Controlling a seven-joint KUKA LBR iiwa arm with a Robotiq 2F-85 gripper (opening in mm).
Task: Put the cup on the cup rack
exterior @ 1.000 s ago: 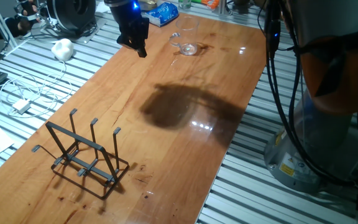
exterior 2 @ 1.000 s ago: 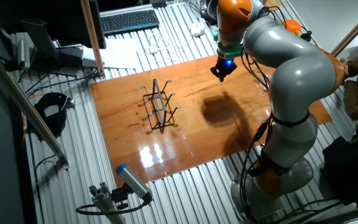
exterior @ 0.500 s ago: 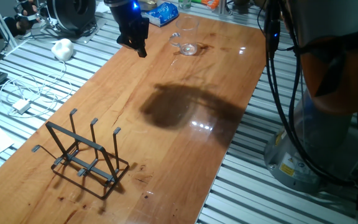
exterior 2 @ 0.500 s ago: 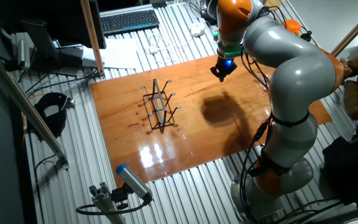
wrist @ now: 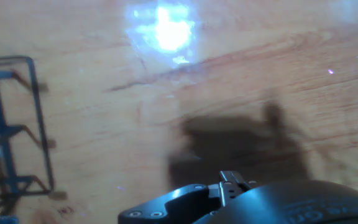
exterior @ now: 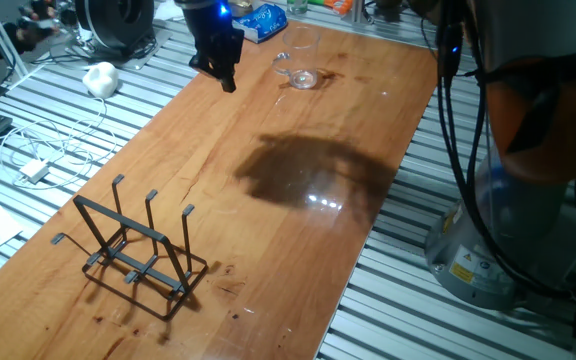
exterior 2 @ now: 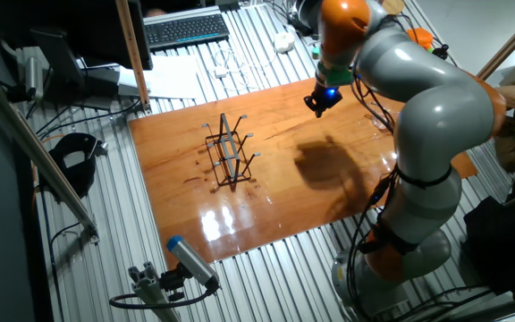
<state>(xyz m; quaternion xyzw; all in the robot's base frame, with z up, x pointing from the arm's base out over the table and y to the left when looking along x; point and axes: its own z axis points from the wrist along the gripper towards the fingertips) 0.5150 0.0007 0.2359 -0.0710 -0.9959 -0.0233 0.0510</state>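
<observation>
Cup (exterior: 304, 74): sits at the far end of the table (exterior: 268, 270), a little to the right of the gripper (exterior: 229, 84) in one fixed view, not touched, nothing around it. Too faint and glassy to tell whether upright or tipped; only a round rim or base and a pale handle-like glint read clearly. Cup rack (exterior: 138, 250): well apart, at the near end of the same board, standing free with nothing on it.

The fingers are together: from the side, a single dark wedge pointing down above the wood; in the hand view, the black housing along the bottom edge.

Judged step: reach for the cup, not yet begun in earnest. To do it well: shift sideways toward the glass first, then descend; open wide enough for the wall or the handle; close gently and squarely, since smooth glass likely slips and a side knock would send it skidding on the polished surface.

Materials: clear colourless glass, nearly lost against the varnished reddish wood with its bright lamp glare; thin black wire rack (wrist: 40, 124), rectangular base, six prongs, three on each side; ribbed metal bench around the board.
</observation>
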